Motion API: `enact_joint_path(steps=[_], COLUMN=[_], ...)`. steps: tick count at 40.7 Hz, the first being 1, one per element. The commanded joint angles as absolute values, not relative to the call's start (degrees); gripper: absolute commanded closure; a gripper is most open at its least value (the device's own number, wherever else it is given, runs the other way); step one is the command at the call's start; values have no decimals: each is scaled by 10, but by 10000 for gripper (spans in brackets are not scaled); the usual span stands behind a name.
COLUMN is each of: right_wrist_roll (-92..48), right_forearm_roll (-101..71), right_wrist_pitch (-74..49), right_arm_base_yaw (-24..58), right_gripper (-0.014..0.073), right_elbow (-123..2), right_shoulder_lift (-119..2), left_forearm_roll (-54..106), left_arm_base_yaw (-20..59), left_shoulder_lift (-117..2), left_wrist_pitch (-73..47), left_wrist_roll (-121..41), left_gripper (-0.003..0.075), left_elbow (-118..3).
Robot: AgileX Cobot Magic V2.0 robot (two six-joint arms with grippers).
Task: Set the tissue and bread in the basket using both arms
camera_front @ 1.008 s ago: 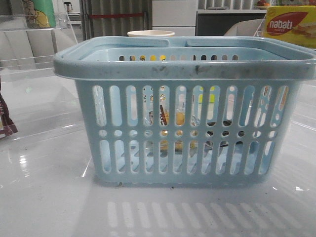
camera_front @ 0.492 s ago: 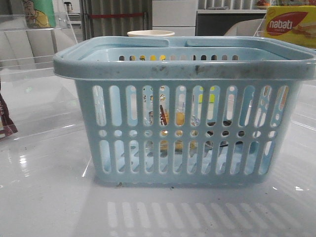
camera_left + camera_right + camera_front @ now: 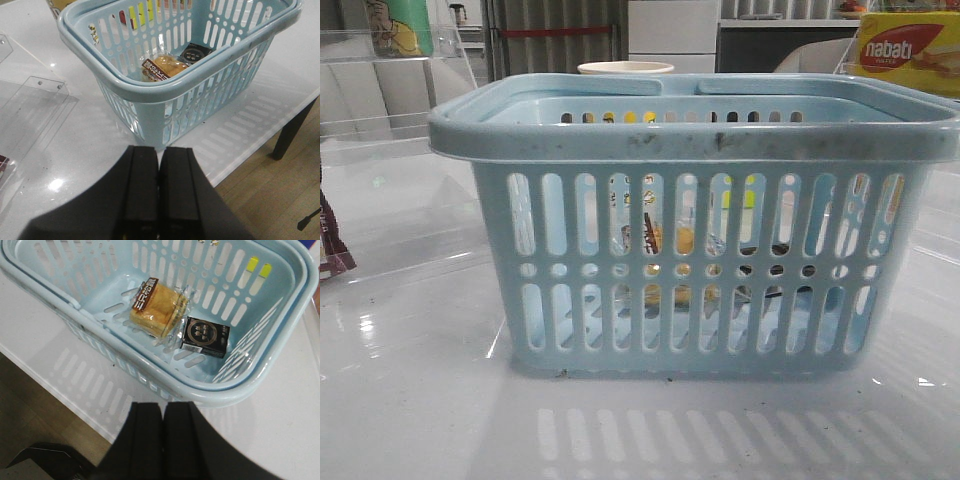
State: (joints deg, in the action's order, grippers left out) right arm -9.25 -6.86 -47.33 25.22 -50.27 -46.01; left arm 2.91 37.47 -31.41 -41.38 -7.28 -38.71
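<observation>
The light-blue basket (image 3: 690, 140) stands in the middle of the white table. In the right wrist view the bread (image 3: 157, 310), a golden slab in a clear wrapper with a brown label, lies on the basket's floor. Beside it lies the tissue (image 3: 204, 336), a small black pack with a round gold print. Both also show in the left wrist view, the bread (image 3: 167, 67) and the tissue (image 3: 196, 51). My left gripper (image 3: 159, 152) is shut and empty, outside one basket (image 3: 150, 92) corner. My right gripper (image 3: 163, 407) is shut and empty, outside the basket's rim (image 3: 235, 392).
A yellow-red nabati box (image 3: 905, 52) stands at the back right and a pale cup (image 3: 625, 68) behind the basket. A clear acrylic stand (image 3: 30, 115) lies to the left. The table edge (image 3: 260, 145) and a dark leg (image 3: 295, 127) run close to the basket.
</observation>
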Motion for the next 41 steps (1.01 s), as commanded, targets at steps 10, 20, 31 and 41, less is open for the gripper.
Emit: enact_joint_path(steps=[10,20,31,41], right_wrist_roll=[-97,-97,-97,-97], right_forearm_roll=[-67,-67,-67,-67], right_wrist_pitch=[-443,-444,-444,-444], right_arm_base_yaw=[252,252,252,252], right_gripper=[566,566,566,566], right_elbow=[-518,-518,-518,-518], right_shoulder_lift=[-455,-455,-455,-455], left_forearm_roll=[32,33,22,42], left_arm_base_yaw=[380,370,201,63], left_shoulder_lift=[-316,-305,-178,-42], left_wrist_pitch=[-367,-362,-187,-33], left_wrist_roll=[-67,-67,-68,-68], left_gripper=[627,628,627,627], left_elbow=[-402,-394,-261,-86])
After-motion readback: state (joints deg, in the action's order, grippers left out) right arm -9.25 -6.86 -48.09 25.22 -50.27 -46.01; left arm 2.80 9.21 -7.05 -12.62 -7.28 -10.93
